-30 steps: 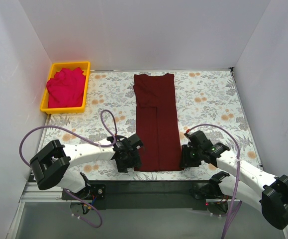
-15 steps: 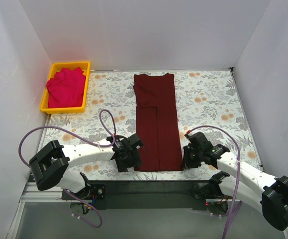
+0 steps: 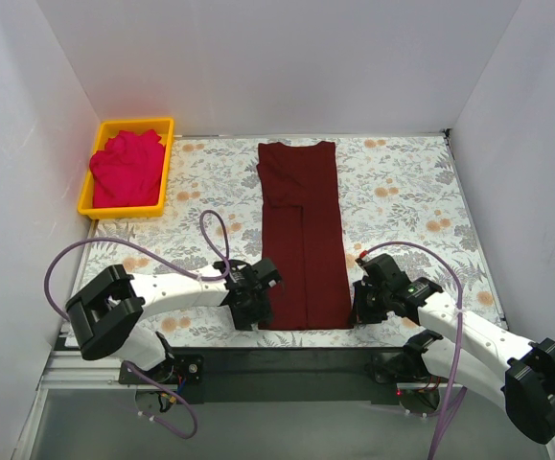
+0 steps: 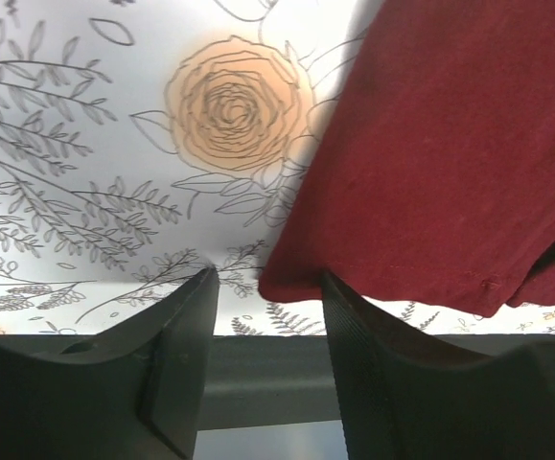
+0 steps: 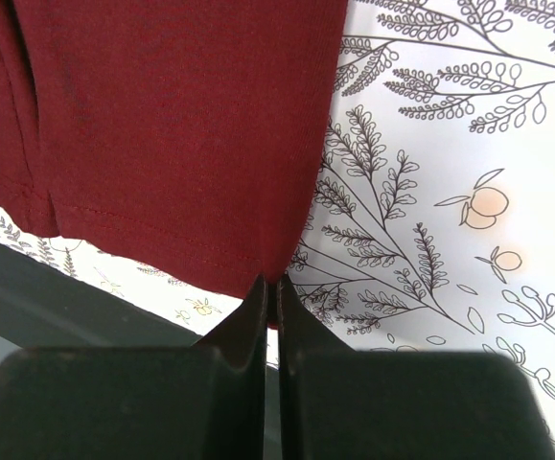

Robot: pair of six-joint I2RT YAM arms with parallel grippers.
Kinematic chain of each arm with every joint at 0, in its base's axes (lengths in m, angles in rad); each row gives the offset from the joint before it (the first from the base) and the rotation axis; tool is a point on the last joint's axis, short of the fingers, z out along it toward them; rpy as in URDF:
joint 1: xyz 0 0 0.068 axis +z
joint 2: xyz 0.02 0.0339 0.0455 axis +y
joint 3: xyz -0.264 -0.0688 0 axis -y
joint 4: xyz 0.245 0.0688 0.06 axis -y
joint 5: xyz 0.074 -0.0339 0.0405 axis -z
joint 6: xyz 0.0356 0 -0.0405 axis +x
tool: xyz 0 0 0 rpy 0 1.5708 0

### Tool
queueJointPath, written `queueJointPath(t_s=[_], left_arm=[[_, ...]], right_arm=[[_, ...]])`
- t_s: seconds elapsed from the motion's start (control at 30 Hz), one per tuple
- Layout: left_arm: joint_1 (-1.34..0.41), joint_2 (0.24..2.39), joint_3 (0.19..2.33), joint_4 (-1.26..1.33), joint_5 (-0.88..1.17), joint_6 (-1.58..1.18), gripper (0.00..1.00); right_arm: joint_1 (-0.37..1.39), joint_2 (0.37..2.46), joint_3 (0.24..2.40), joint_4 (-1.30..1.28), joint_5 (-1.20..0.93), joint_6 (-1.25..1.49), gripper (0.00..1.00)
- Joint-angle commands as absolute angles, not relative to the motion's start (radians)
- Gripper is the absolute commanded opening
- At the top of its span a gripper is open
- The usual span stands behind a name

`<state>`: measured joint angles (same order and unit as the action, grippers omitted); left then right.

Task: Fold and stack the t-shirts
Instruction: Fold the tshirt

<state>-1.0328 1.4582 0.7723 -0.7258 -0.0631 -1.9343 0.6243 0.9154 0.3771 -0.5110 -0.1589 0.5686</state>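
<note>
The dark maroon t-shirt (image 3: 301, 240) lies folded into a long narrow strip down the middle of the table, its hem at the near edge. My left gripper (image 3: 256, 305) is at its near left corner. In the left wrist view the gripper (image 4: 267, 286) is open, with the shirt's corner (image 4: 430, 144) just between the fingertips. My right gripper (image 3: 357, 305) is at the near right corner. In the right wrist view it (image 5: 277, 287) is shut on the hem corner of the maroon shirt (image 5: 162, 115). The pinkish-red t-shirt (image 3: 124, 168) lies crumpled in the bin.
The yellow bin (image 3: 167, 163) stands at the far left corner of the flower-patterned table (image 3: 402, 192). White walls close in the left, right and back. The table's dark front edge (image 4: 258, 383) runs just below both grippers.
My left gripper has shifted slightly right, closer to the shirt's near left corner. The right gripper has closed on the near right corner. The shirt has not moved.
</note>
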Motion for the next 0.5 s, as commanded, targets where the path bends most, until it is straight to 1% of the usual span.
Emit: queueJointPath(t_s=[0.0, 0.07, 0.1, 0.17, 0.2, 0.27, 0.3, 0.33, 0.47], left_arm=[[-1.046, 1.502, 0.807, -0.709, -0.074, -1.931, 0.44], [-1.046, 1.515, 0.816, -0.712, -0.077, -1.924, 0.41], [-1.048, 1.522, 0.816, -0.709, -0.075, -1.922, 0.35], [-1.048, 1.526, 0.815, -0.707, -0.071, -1.922, 0.29], [-1.046, 1.528, 0.812, -0.706, -0.064, -1.922, 0.23], [-1.048, 1.529, 0.807, -0.704, -0.06, -1.922, 0.15], [-1.048, 1.529, 0.804, -0.706, -0.052, -1.921, 0.02], [-1.049, 1.526, 0.801, -0.707, -0.045, -1.916, 0.0], [-1.072, 1.465, 0.776, -0.761, -0.025, -1.93, 0.0]], right_arm=[[0.632, 0.908, 0.373, -0.535, -0.158, 0.558, 0.01], [0.634, 0.908, 0.373, -0.534, -0.16, 0.557, 0.01], [0.634, 0.908, 0.373, -0.535, -0.16, 0.557, 0.01], [0.632, 0.905, 0.371, -0.535, -0.163, 0.558, 0.01], [0.632, 0.902, 0.37, -0.535, -0.163, 0.558, 0.01], [0.634, 0.899, 0.368, -0.534, -0.163, 0.558, 0.01], [0.634, 0.902, 0.371, -0.534, -0.163, 0.557, 0.01], [0.634, 0.903, 0.373, -0.535, -0.166, 0.557, 0.01], [0.638, 0.882, 0.382, -0.577, -0.196, 0.558, 0.01]])
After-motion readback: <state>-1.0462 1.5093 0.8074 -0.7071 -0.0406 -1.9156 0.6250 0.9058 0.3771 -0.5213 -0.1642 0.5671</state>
